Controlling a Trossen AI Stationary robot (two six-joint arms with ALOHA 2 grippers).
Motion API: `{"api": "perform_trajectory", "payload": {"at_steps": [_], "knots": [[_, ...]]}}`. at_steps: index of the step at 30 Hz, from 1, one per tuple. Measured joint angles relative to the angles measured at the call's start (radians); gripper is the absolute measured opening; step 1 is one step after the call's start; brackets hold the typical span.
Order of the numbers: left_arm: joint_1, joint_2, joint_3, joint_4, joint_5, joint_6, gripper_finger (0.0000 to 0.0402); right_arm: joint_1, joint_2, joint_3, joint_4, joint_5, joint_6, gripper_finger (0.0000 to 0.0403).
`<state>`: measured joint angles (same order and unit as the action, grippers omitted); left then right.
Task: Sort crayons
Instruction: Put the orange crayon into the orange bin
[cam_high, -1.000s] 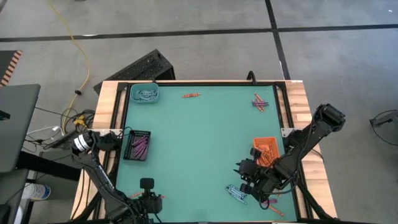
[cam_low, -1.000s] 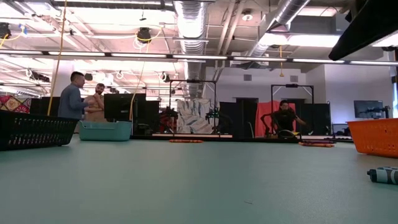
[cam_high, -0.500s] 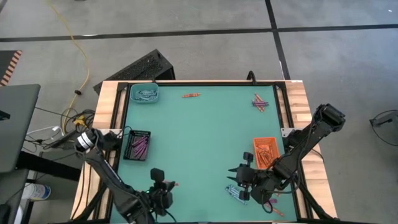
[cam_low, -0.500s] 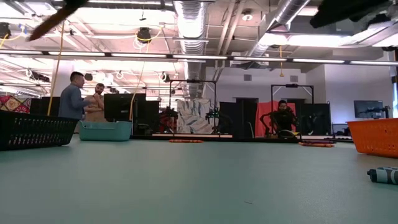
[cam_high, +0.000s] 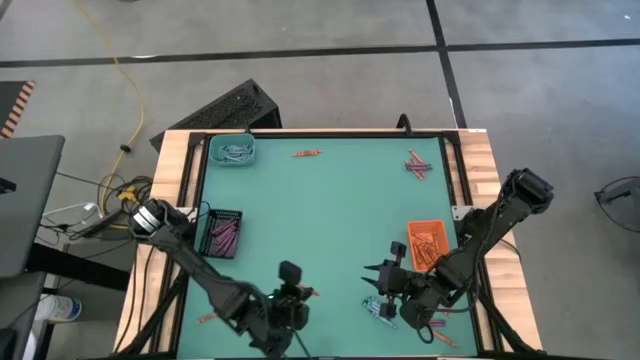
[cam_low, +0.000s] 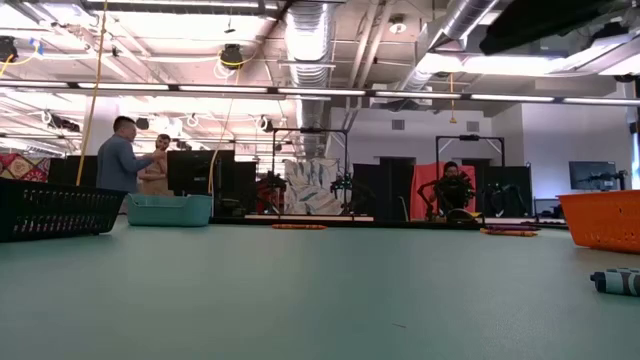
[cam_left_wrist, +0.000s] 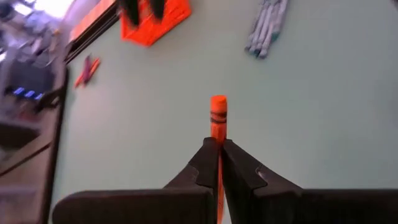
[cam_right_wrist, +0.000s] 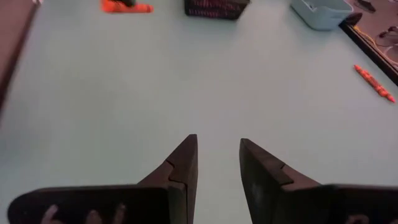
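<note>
One orange crayon (cam_left_wrist: 217, 118), pinched in the left gripper (cam_left_wrist: 217, 152), has travelled toward the orange tray (cam_high: 428, 243); right gripper (cam_right_wrist: 217, 158) waits half-open, empty.

Three trays: teal (cam_high: 233, 151), black (cam_high: 222, 234), orange (cam_high: 429, 243). Two pincers. Crayons (cam_high: 418, 165) too many to count.

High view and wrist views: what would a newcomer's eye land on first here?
The left gripper, near the table's front edge, is shut on a thin orange-red crayon that sticks out past its fingertips. The right gripper hangs open and empty beside the small orange rectangular tray at the table's right. A loose bundle of pale blue-grey crayons lies just below it.
</note>
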<state>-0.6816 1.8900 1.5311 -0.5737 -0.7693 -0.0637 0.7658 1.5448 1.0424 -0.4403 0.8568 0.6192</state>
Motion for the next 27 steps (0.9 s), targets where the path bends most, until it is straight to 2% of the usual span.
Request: {"api": "perform_trajectory", "payload": {"at_steps": [6, 12, 16, 21, 24, 27], "knots": [[0.109, 0.0, 0.0, 0.081, 0.14, 0.18, 0.0002, -0.003, 0.02, -0.001, -0.106, 0.047, 0.065, 0.0113], [0.227, 0.0, 0.0, 0.095, 0.266, 0.305, 0.0001, -0.011, 0.019, 0.0, -0.155, 0.085, 0.041, 0.0113], [0.303, -0.008, 0.0, 0.098, 0.374, 0.387, 0.0001, -0.036, 0.019, 0.0, -0.279, 0.085, 0.139, 0.0113], [0.402, -0.056, -0.011, -0.034, 0.498, 0.346, 0.0, -0.032, 0.019, 0.0, -0.351, 0.042, 0.222, 0.0113], [0.447, -0.086, -0.067, -0.092, 0.568, 0.306, 0.0002, -0.015, 0.02, 0.0, -0.307, 0.03, 0.187, 0.0113], [0.465, -0.127, -0.143, -0.083, 0.618, 0.252, 0.0015, -0.001, 0.038, 0.0, -0.187, 0.023, 0.079, 0.0113]]}}
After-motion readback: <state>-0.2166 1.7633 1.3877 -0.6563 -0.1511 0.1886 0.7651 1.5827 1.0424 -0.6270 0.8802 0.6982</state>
